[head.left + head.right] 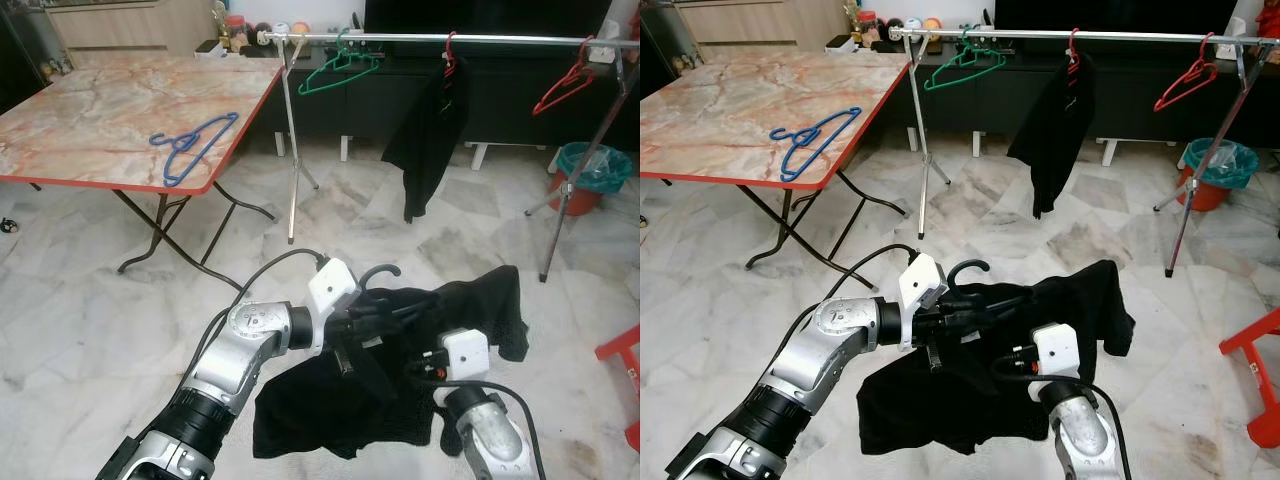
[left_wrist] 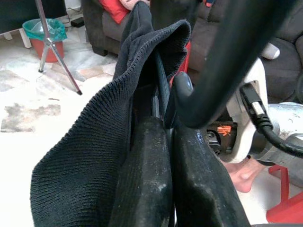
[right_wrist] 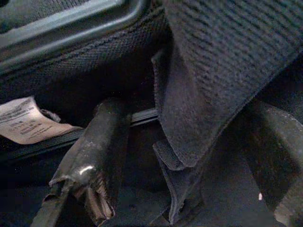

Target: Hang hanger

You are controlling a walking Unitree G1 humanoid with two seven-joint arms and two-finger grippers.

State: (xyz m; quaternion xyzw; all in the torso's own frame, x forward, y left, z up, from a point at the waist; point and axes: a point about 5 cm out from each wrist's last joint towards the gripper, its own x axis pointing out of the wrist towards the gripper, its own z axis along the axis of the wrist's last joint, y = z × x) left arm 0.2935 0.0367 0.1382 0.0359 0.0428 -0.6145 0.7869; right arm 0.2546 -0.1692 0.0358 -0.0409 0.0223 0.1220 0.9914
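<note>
Left eye view: left gripper clenched on black hanger near hook, black garment draped over it, low before robot, above marble floor. Rail well ahead, carrying green hanger.

Right eye view: right gripper buried in cloth.

Left wrist view: fingers pinched tight on hanger neck; knit soft, floppy.

Right wrist view: fingers spread, cloth fold between, grip unclear. Judgement: light load, stiff hanger, slippery cloth; hold neck.
</note>
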